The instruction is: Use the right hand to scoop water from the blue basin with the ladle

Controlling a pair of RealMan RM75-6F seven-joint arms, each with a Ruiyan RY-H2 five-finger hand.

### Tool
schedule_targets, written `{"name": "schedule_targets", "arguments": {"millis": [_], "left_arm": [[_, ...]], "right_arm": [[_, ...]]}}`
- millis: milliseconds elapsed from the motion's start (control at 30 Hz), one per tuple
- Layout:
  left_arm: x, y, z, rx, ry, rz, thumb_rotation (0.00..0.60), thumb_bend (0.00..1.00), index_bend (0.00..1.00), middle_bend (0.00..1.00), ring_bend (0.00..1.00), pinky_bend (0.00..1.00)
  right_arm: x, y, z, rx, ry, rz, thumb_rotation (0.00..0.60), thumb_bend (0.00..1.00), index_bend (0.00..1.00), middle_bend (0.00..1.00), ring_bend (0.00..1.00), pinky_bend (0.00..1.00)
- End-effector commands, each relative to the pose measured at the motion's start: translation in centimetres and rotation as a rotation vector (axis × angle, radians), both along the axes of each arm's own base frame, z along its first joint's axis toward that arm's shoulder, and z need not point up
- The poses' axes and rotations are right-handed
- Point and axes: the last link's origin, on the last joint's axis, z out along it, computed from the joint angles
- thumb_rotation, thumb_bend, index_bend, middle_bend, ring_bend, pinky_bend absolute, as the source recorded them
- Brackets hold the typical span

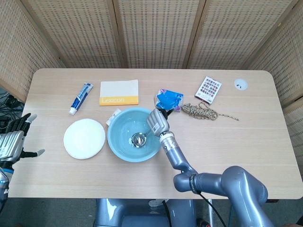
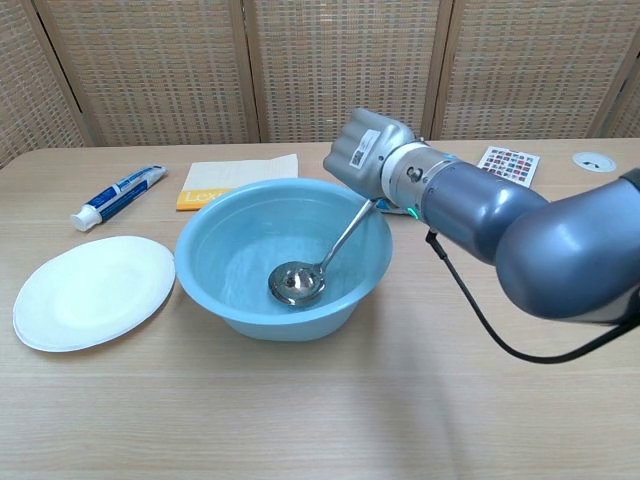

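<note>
The blue basin (image 2: 283, 262) sits mid-table holding water, with the ladle (image 2: 299, 282) bowl resting low inside it. The right hand (image 2: 366, 156) grips the ladle's handle above the basin's rim, its fingers hidden behind the hand's back. The left hand (image 1: 13, 140) hangs with fingers spread at the table's edge, partly cut off by the frame.

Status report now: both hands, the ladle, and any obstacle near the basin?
Right hand holds ladle, bowl down inside blue basin. Left hand open, over table's left edge. White plate beside basin, not blocking.

Steel ladle (image 2: 300, 283) tilted, bowl low inside the round blue basin (image 2: 215, 240).
</note>
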Motion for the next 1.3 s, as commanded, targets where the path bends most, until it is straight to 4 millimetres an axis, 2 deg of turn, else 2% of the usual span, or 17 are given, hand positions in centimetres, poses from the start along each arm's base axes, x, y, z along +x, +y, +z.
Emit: {"name": "schedule_targets", "arguments": {"millis": [33, 200, 500, 867, 1300], "left_arm": [[0.0, 0.0, 0.0, -0.001, -0.001, -0.001, 0.6, 0.0, 0.0, 0.0, 0.0, 0.0], [0.1, -0.1, -0.2, -0.005, 0.001, -0.002, 0.6, 0.0, 0.0, 0.0, 0.0, 0.0], [0.2, -0.2, -0.4, -0.013, -0.004, 0.0, 0.6, 0.0, 0.0, 0.0, 0.0, 0.0], [0.2, 0.0, -0.5, -0.023, -0.01, 0.003, 0.6, 0.0, 0.0, 0.0, 0.0, 0.0], [0.1, 0.2, -0.5, -0.029, -0.011, 0.007, 0.6, 0.0, 0.0, 0.0, 0.0, 0.0]], "right_arm": [[-0.1, 0.3, 0.5, 0.013, -0.067, -0.107, 0.6, 0.73, 0.83, 1.0, 1.0, 1.0], [0.9, 0.4, 1.8, 0.032, -0.188, -0.224, 0.6, 0.73, 0.83, 1.0, 1.0, 1.0], [2.3, 0.1, 3.9, 0.048, -0.333, -0.33, 0.6, 0.73, 0.83, 1.0, 1.0, 1.0], [3.4, -0.6, 6.5, 0.03, -0.369, -0.418, 0.6, 0.73, 0.84, 1.0, 1.0, 1.0], [5.1, -0.6, 8.4, 0.047, -0.435, -0.501, 0.6, 0.74, 0.84, 1.0, 1.0, 1.0]]}}
